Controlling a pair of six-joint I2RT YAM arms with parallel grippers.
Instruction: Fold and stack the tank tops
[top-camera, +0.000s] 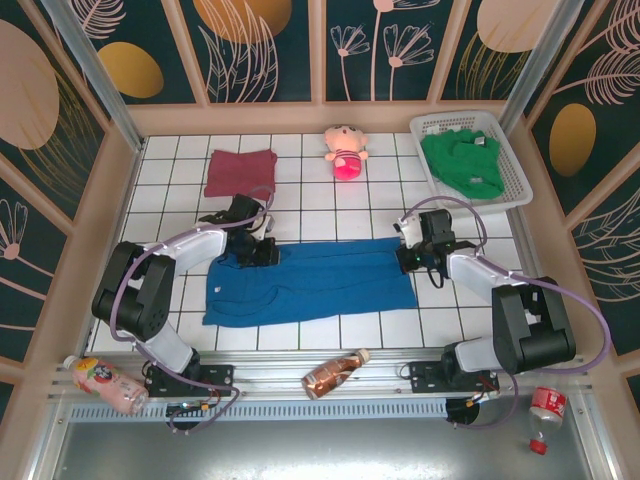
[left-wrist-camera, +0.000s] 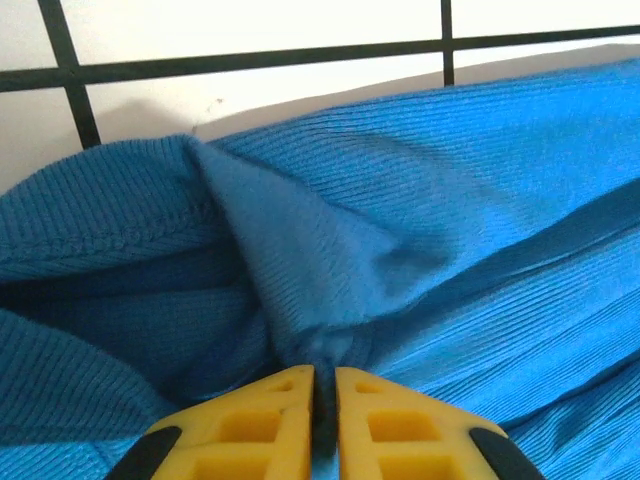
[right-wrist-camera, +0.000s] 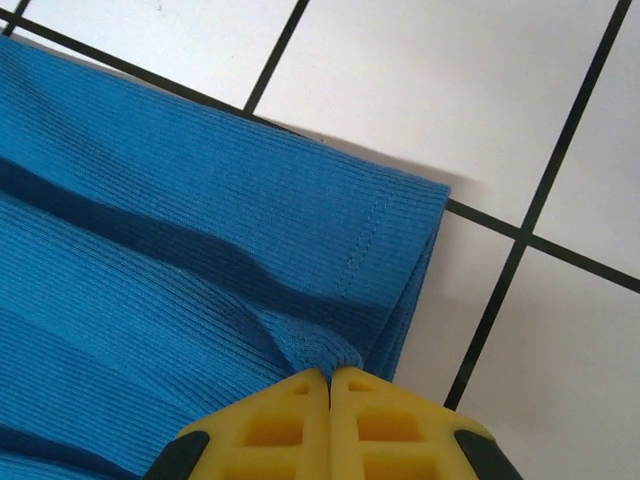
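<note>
The bright blue tank top (top-camera: 310, 280) lies folded lengthwise in a long strip across the middle of the table. My left gripper (top-camera: 262, 252) sits at its upper left corner. In the left wrist view the yellow fingertips (left-wrist-camera: 290, 400) pinch a bunched fold of the blue cloth (left-wrist-camera: 450, 200), with only a thin gap between them. My right gripper (top-camera: 408, 262) is at the strip's upper right corner, shut on a small fold of the hem (right-wrist-camera: 330, 350). The maroon tank top (top-camera: 240, 172) lies folded at the back left. The green tank top (top-camera: 462, 160) is crumpled in the basket.
A white basket (top-camera: 520, 175) stands at the back right and a pink plush doll (top-camera: 346, 152) at the back middle. Bottles lie along the near rail: one at the left (top-camera: 107, 383), one in the middle (top-camera: 335, 372), one at the right (top-camera: 545, 410).
</note>
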